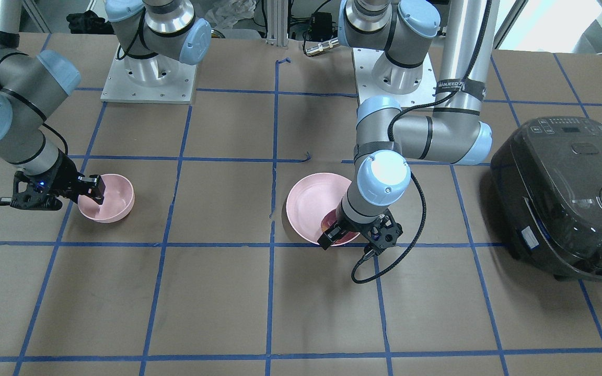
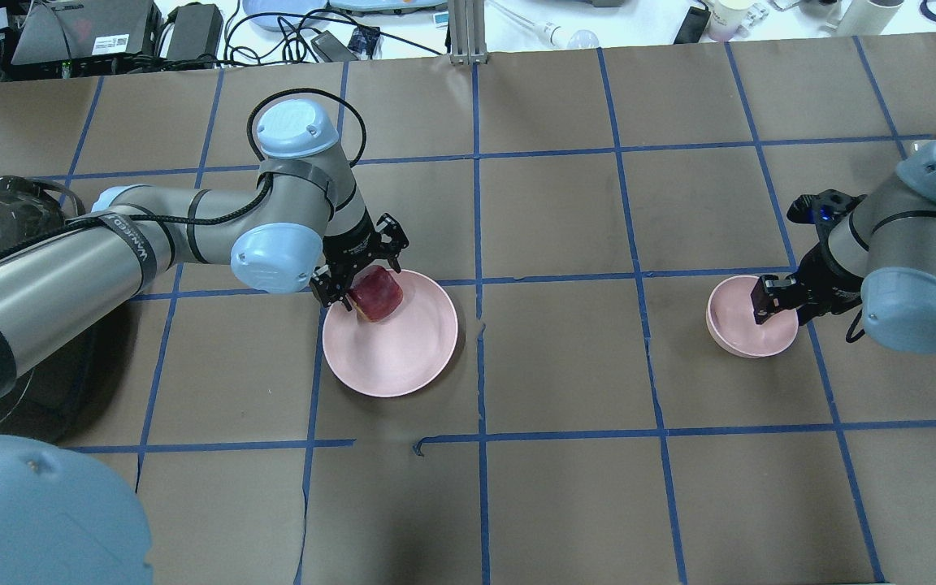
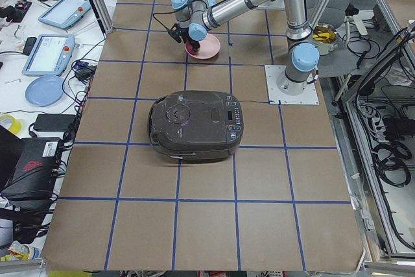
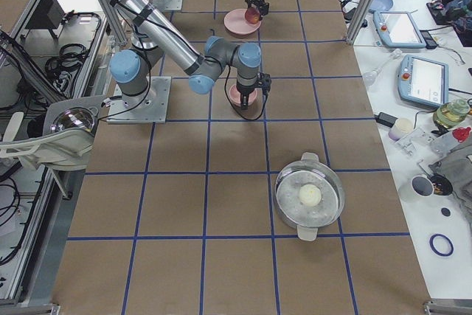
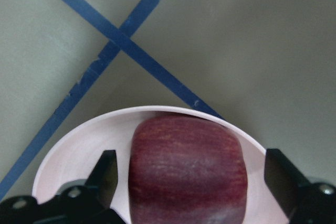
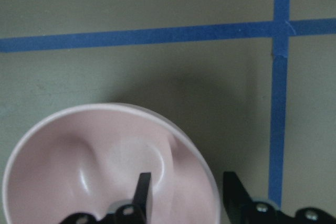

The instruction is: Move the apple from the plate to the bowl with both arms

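The left gripper [image 2: 364,282] holds its jaws apart on either side of the apple [image 5: 189,171], which lies by the rim of the plate [image 2: 403,357]. The squeeze should land across the apple's widest part, followed by a straight lift so the plate is not dragged. The right gripper [image 6: 186,195] has its jaws apart astride the wall of the bowl [image 2: 736,341], well apart across the surface [image 2: 557,366], while the dark rice cooker [image 1: 567,198] stands on the plate's other side, probably no hindrance.

apple [image 5: 186,174] skin smooth, faintly streaked; plate [image 2: 411,357] matt smooth plastic-looking; table [image 2: 565,504] matt brown paper.
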{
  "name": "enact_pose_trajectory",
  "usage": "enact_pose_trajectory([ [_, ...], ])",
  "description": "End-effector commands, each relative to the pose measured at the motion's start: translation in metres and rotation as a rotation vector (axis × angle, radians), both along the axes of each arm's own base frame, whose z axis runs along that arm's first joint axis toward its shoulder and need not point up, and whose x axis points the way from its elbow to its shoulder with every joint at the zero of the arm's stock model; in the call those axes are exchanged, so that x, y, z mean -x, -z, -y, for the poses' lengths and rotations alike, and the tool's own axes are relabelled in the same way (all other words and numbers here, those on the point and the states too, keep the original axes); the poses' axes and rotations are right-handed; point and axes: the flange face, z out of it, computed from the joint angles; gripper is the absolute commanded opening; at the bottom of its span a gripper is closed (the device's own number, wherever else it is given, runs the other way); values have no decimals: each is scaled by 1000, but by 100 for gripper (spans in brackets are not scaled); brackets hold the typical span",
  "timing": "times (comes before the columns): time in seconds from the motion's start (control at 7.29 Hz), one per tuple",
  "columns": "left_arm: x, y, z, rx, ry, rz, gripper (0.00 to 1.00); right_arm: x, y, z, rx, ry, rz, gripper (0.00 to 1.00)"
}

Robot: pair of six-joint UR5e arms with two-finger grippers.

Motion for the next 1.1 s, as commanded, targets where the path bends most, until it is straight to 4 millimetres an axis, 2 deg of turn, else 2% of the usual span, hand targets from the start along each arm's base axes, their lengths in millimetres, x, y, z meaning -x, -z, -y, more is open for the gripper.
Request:
enact_pose_trajectory([
  [0.0, 4, 4, 0, -3, 7, -6, 70, 1, -2, 2, 13, -7, -10, 0],
  [0.14, 13, 0, 1, 1, 62, -110, 44, 2, -3, 3, 15, -7, -11, 0],
  [0.27, 14, -9, 2, 24, 139, -134, 41, -1, -10, 5, 34, -8, -10, 0],
  [0.41, 13, -29, 5, 64, 172, -139, 33, -4, -28, 20, 69, -12, -13, 0],
  [0.55, 20, -56, 8, 101, 219, -144, 26, -20, -44, 39, 111, -18, 32, 0],
  [0.69, 21, -72, 5, 89, 233, -145, 10, -46, -54, 49, 117, -12, 65, 0],
  [0.96, 21, -113, -3, 158, 409, -155, 7, -129, -45, 48, 86, 43, 93, 0],
])
